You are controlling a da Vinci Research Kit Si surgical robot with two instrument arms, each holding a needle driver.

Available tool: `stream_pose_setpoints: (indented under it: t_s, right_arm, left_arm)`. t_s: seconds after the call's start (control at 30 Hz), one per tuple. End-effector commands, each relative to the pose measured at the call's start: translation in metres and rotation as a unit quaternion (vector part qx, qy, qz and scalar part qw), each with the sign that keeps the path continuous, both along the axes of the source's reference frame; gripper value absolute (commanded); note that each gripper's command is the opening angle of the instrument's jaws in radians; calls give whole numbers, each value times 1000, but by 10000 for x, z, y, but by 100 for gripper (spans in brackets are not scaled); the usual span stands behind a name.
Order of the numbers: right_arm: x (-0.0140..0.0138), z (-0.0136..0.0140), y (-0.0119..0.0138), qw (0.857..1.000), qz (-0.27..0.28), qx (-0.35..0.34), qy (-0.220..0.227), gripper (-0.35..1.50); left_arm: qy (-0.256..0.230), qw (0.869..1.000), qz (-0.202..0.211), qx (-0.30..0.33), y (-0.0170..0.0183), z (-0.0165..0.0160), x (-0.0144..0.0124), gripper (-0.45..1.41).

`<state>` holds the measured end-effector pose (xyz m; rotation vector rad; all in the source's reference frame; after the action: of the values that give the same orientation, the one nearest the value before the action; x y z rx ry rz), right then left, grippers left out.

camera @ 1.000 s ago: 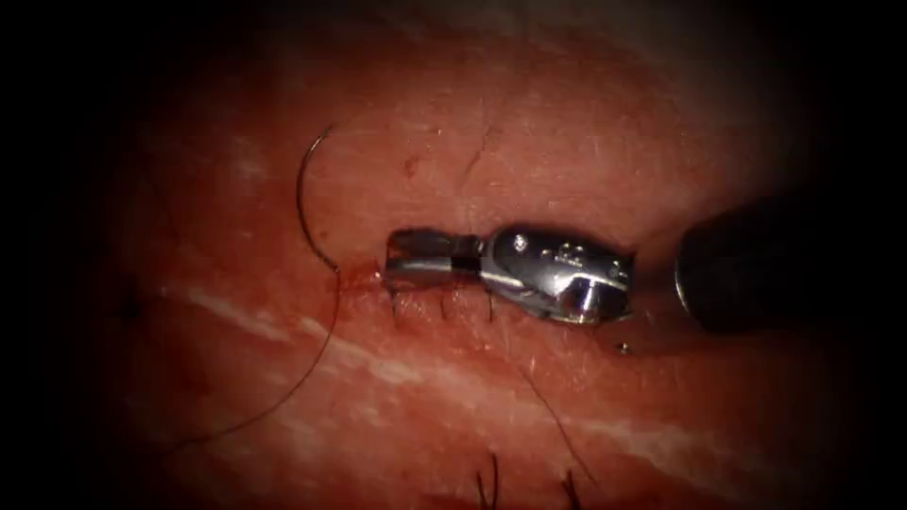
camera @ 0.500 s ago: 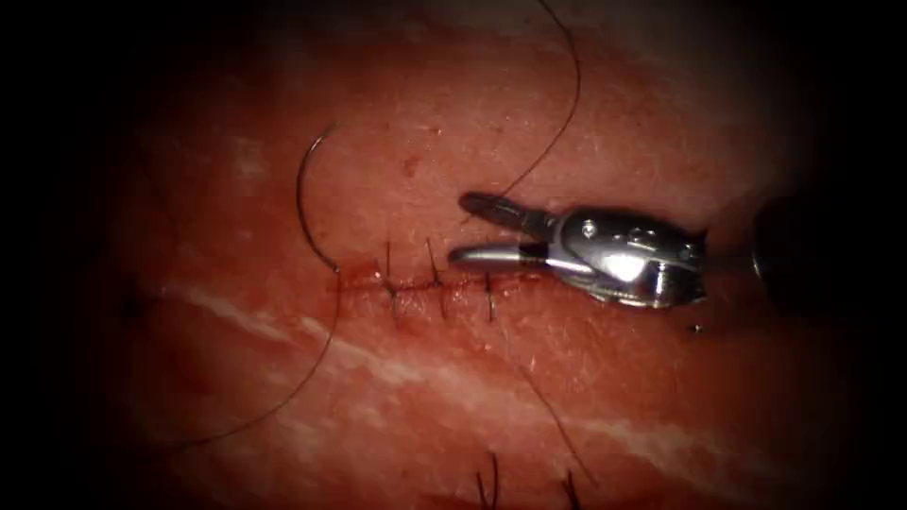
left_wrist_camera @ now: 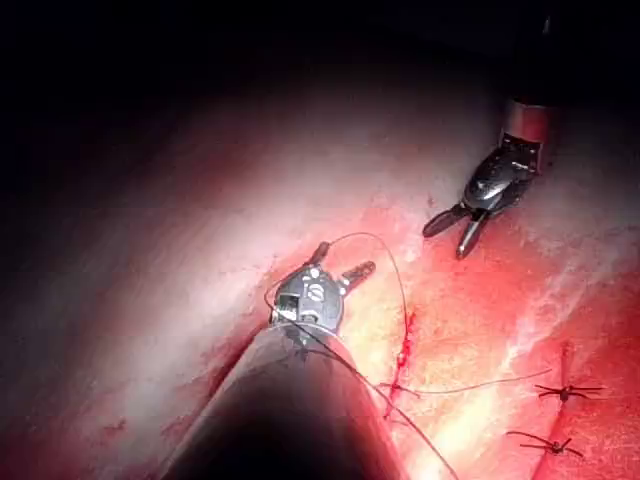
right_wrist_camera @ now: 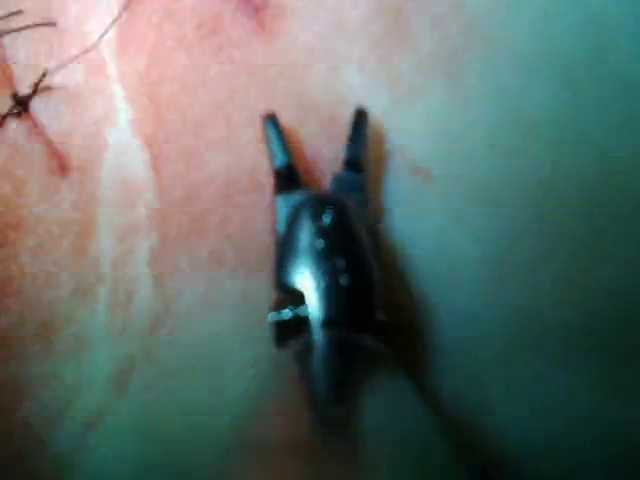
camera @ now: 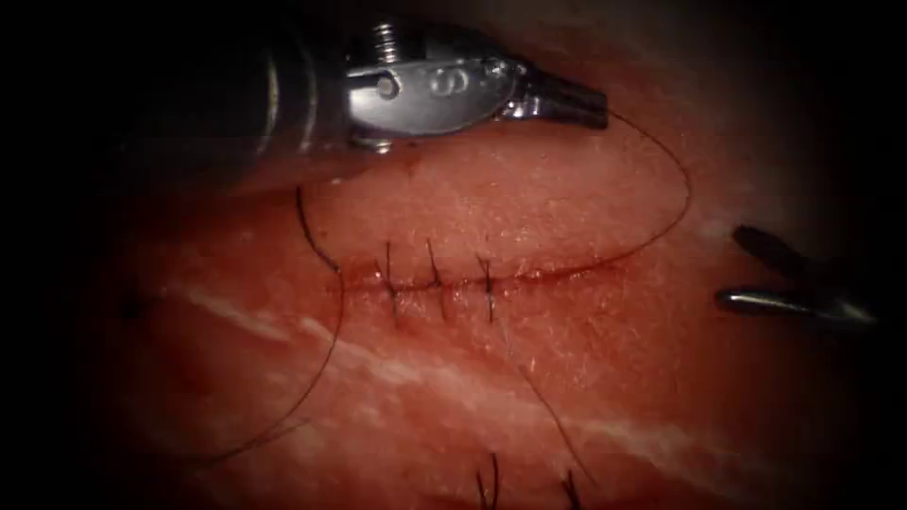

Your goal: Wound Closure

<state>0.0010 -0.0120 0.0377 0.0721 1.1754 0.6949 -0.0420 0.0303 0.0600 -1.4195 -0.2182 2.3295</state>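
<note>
My left tool [camera: 595,111] reaches in from the upper left, above the cut [camera: 557,274]. Its jaws look wide apart in the left wrist view [left_wrist_camera: 342,260]. The thread [camera: 685,194] runs from its tip, arcs right and comes down into the right part of the cut. My right tool [camera: 737,269] stands open at the far right and holds nothing; its spread jaws also show in its own wrist view [right_wrist_camera: 315,125]. The curved needle [camera: 312,236] lies free at the cut's left end, its upper part hidden under the left shaft. Whether its end is in the tissue [camera: 567,378] I cannot tell.
Three dark stitches [camera: 436,276] cross the cut's left half. Thread trails from the needle's end down to the lower left [camera: 321,359]. A loose strand [camera: 557,425] and cut ends of thread [camera: 491,484] lie below on the tissue. Red fluid lines the cut.
The right tool opened, lifted off the stitches and drew back to the right. The left tool came in from the upper left with the thread at its tip, now arcing to the right.
</note>
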Motion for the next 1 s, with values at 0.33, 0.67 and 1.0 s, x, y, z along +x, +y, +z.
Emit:
stream_pose_setpoints:
  t_s: [0.33, 0.67, 1.0]
  right_arm:
    - [-3, 24, -56, 1000, -9, 0, -20, 133]
    - [17, 30, -72, 1000, -18, 4, -4, 136]
    - [48, -14, -98, 997, -69, 22, 21, 131]
  left_arm:
    - [26, 998, -40, 31, 14, -6, 17, 104]
    - [-16, 1000, 15, 2, -33, -24, 4, 64]
    - [22, 983, 158, -86, -132, 16, -14, 47]
